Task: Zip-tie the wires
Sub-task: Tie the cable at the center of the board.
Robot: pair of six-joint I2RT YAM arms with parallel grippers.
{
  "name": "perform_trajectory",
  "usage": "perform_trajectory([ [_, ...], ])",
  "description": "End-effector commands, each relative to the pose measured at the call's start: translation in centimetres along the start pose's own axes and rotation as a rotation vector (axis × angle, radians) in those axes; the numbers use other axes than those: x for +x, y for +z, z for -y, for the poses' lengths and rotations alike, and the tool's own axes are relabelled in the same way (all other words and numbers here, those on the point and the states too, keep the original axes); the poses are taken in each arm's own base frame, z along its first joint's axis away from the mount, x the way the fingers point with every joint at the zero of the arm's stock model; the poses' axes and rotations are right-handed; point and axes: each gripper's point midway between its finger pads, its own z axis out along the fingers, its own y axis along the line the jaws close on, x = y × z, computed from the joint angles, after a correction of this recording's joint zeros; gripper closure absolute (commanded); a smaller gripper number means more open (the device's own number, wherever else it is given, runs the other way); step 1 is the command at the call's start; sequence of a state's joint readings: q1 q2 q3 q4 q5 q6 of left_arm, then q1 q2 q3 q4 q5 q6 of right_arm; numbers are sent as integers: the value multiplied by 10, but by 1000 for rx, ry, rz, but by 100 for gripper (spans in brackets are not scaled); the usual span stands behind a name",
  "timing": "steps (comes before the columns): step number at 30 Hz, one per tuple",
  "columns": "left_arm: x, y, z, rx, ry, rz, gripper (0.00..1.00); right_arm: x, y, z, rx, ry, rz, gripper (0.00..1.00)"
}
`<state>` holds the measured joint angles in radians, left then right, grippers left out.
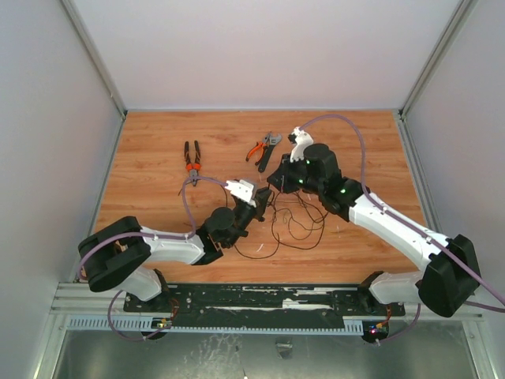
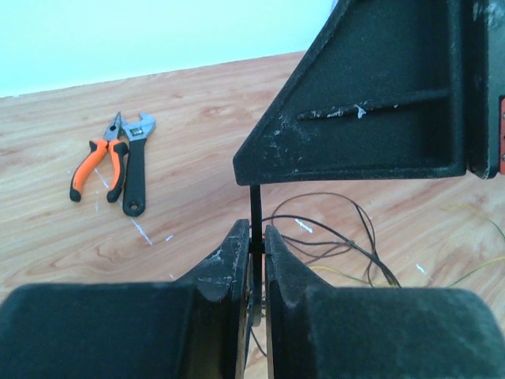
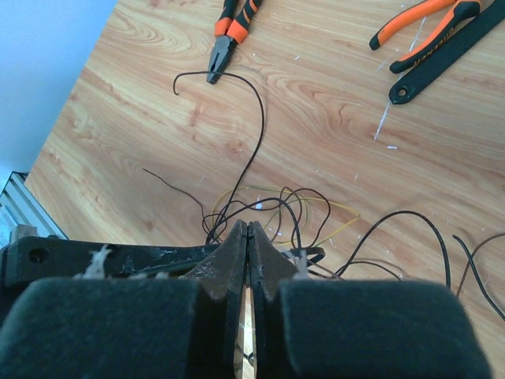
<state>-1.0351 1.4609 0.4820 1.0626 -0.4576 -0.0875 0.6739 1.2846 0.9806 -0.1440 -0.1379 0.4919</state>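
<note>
The wires (image 1: 296,225) lie in a loose black tangle, with a yellow strand, on the wooden table in front of both grippers. My left gripper (image 1: 263,199) is shut on the zip tie (image 2: 256,209), a thin black strip standing upright between its jaws (image 2: 256,237). The strip runs up to the tip of the right gripper's finger (image 2: 355,103). My right gripper (image 3: 249,229) is shut, with a thin dark strip pinched at its tips. A flat black loop of the zip tie (image 3: 312,254) shows just right of them, against the wires (image 3: 292,207).
Black-and-orange pliers (image 1: 192,158) lie at the left of the table, their nose touching a long stray wire end (image 3: 260,126). Orange-handled pliers (image 1: 254,150) and a black wrench (image 1: 267,151) lie at the back centre. Walls close in the table's sides and back.
</note>
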Motion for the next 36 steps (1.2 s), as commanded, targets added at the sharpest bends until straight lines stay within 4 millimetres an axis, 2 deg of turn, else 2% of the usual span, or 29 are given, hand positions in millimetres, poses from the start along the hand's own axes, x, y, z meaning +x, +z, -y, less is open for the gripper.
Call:
perform_trajectory([
  [1,37,-10,-3,4,36,-103,100,-73,-10,-23,-35,-46,213,100],
  [24,80,-21,-12,-23,59,-192,100,-137,-36,-36,-32,-105,339,100],
  [36,81,-19,-11,-23,70,-192,100,-157,-51,-35,-22,-119,392,100],
])
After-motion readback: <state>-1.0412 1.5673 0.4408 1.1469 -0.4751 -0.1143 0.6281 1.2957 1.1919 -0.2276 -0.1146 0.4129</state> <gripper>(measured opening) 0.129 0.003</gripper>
